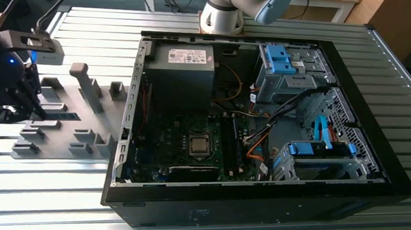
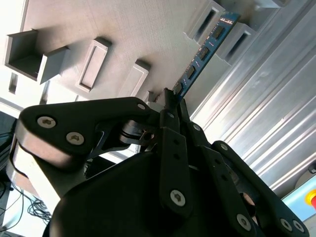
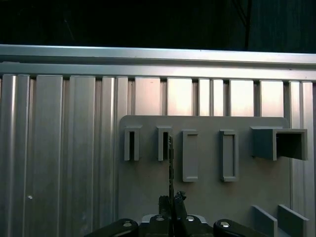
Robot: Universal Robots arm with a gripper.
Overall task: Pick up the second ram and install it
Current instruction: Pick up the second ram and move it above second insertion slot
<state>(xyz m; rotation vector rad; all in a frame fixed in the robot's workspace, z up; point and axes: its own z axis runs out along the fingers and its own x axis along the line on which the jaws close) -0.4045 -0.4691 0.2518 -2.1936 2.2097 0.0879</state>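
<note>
The second ram [image 2: 205, 49] is a thin blue-green board with dark chips. It is held on edge above the grey holder tray [image 2: 123, 34], its far end beside a pair of slotted posts [image 2: 232, 39]. My gripper [image 2: 174, 101] is shut on its near end. In the first wrist view the ram [image 3: 171, 163] is an edge-on dark line running from my gripper [image 3: 172, 198] toward the posts on the tray [image 3: 207, 192]. In the exterior view my gripper [image 1: 16, 110] hangs over the tray [image 1: 92, 125] at the exterior view's left, apart from the green motherboard [image 1: 190, 140].
An open black computer case [image 1: 257, 197] lies on the ribbed metal table [image 1: 47, 191], with a grey power supply [image 1: 183, 61], long black slots [image 1: 235, 143], cables and blue drive cages [image 1: 316, 152] inside. The arm's base [image 1: 221, 15] stands behind the case. Upright grey posts [image 1: 87, 85] rise from the tray.
</note>
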